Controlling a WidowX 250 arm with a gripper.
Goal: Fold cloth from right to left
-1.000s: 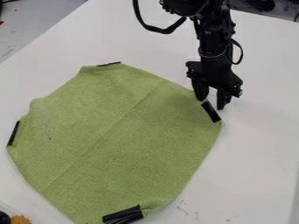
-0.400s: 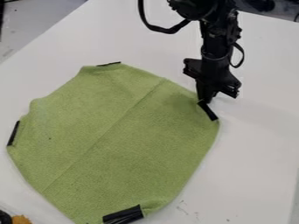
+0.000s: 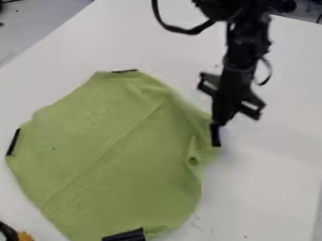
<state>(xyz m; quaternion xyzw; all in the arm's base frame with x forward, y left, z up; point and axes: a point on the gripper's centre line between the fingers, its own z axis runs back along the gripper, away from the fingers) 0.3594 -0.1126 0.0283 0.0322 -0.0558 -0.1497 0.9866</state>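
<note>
The green cloth (image 3: 107, 155) lies mostly flat on the white table, with a black strip at each of its corners. At its right corner, the black gripper (image 3: 219, 121) is shut on the cloth by the black strip. That corner is pulled up off the table, and the cloth bends into small wrinkles just left of and below it. The cloth's left side lies spread out, and a straight crease runs diagonally across its middle.
The white table (image 3: 270, 164) extends around the cloth. An orange item (image 3: 24, 236) and a black item (image 3: 7, 232) stand at the bottom left corner.
The gripper's fingers have shut on the right corner, which has since lifted. The cloth's right edge has drawn inward and wrinkled, and its top and bottom strips have shifted slightly.
</note>
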